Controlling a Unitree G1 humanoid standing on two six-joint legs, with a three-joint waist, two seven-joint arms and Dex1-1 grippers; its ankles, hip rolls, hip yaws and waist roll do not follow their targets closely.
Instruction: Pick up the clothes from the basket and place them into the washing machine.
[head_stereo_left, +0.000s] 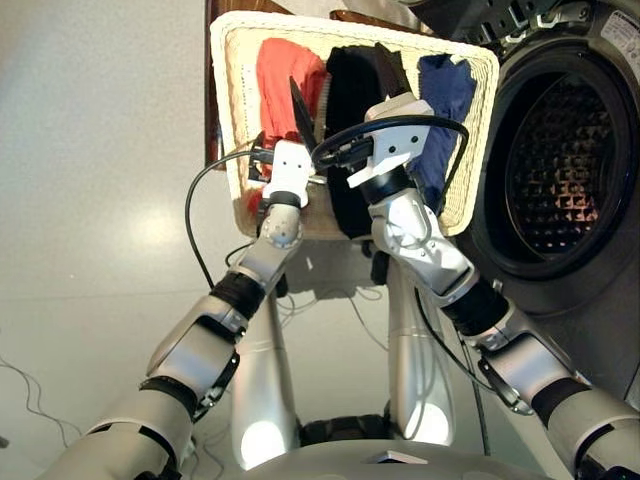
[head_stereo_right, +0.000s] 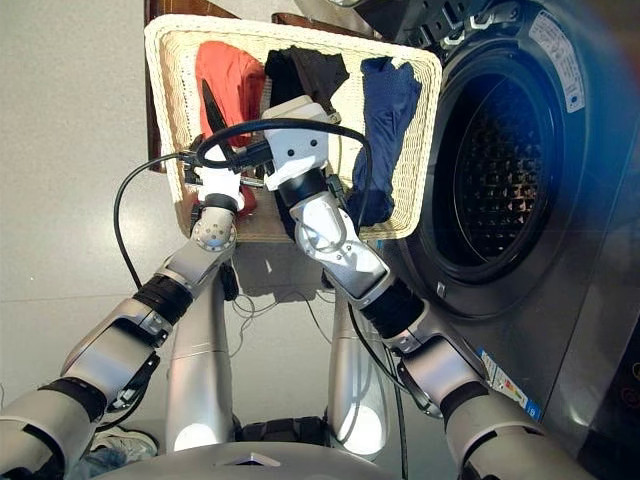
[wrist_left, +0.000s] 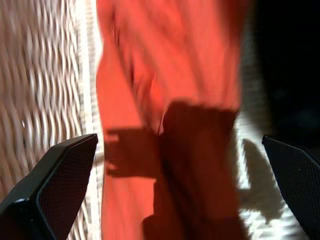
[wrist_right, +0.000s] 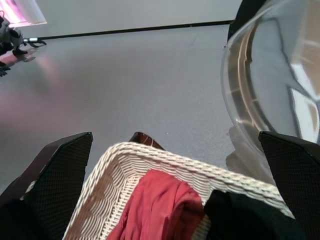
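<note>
Lying side by side in the cream-white basket (head_stereo_left: 236, 120): coral-red garment (head_stereo_left: 285, 75) at the left, black garment (head_stereo_left: 350, 95) in the middle, navy blue garment (head_stereo_left: 442, 95) at the right, nearest the washing machine (head_stereo_left: 590, 150). Hovering over the coral-red garment (wrist_left: 170, 100), left tool (wrist_left: 177, 190) with fingers (wrist_left: 60, 185) spread wide apart, holding nothing; the red cloth showing between them, woven basket wall beside it. Reaching above the black garment at the basket's middle, right tool (wrist_right: 175, 190), its fingers (wrist_right: 55, 175) likewise parted and empty, looking across the basket rim (wrist_right: 150, 152) toward grey floor (wrist_right: 125, 75) and the open glass porthole door (wrist_right: 275, 75). Standing just right of the basket, the machine with its round opening exposed and studded metal drum (head_stereo_left: 555, 165) visible inside. Looping over both wrists, a black cable (head_stereo_left: 200, 200).
</note>
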